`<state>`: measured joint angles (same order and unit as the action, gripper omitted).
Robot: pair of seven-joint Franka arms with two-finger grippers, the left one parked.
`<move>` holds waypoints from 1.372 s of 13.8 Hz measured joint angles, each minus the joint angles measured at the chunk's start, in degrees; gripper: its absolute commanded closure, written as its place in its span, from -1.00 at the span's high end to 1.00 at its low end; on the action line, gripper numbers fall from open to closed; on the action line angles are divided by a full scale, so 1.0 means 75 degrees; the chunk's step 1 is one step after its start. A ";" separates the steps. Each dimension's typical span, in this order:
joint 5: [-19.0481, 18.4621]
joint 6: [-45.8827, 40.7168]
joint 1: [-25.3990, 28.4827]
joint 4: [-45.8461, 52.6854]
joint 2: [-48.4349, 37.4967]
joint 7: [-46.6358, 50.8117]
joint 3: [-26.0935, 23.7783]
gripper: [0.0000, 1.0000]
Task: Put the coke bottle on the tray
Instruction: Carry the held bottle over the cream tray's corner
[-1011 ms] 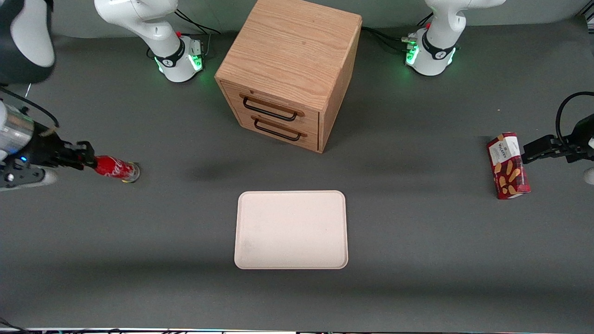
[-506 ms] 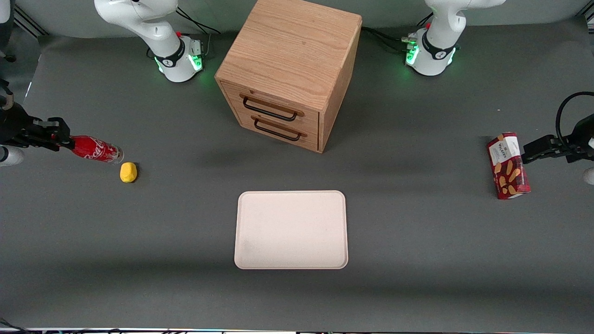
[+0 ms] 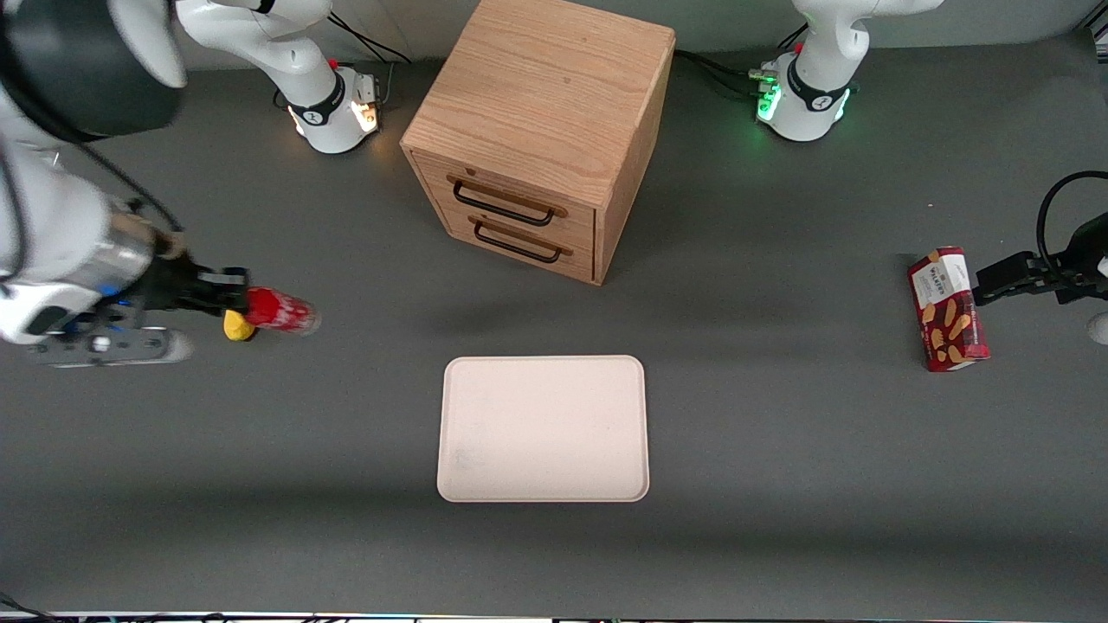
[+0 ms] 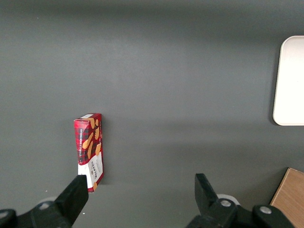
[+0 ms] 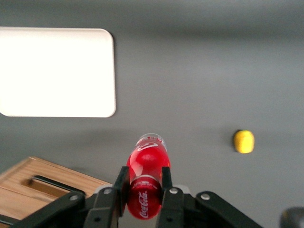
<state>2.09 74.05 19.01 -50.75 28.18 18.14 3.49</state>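
Observation:
The coke bottle (image 3: 281,312), slim and red with a white script logo, is held in the air at the working arm's end of the table. My gripper (image 3: 241,303) is shut on its upper end, so the cap is hidden between the fingers. In the right wrist view the bottle (image 5: 148,166) sits clamped between the two black fingers (image 5: 166,176) of my gripper (image 5: 144,178). The cream-pink tray (image 3: 543,428) lies flat near the table's middle, nearer the front camera than the cabinet, apart from the bottle. The tray also shows in the right wrist view (image 5: 57,71).
A small yellow object (image 3: 235,327) lies on the table under the bottle's neck; it also shows in the right wrist view (image 5: 243,141). A wooden two-drawer cabinet (image 3: 541,130) stands farther back. A red snack box (image 3: 947,309) lies toward the parked arm's end.
My gripper has carried the bottle from the table's edge toward the middle, over the yellow object. Half a second ago it was farther out and the yellow object lay uncovered.

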 measured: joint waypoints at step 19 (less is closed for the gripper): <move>-0.0436 0.3278 0.0968 0.0825 0.2713 0.2658 -0.0333 -1.00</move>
<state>-1.18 98.63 26.27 -44.57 48.53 38.07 0.99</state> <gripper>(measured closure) 0.692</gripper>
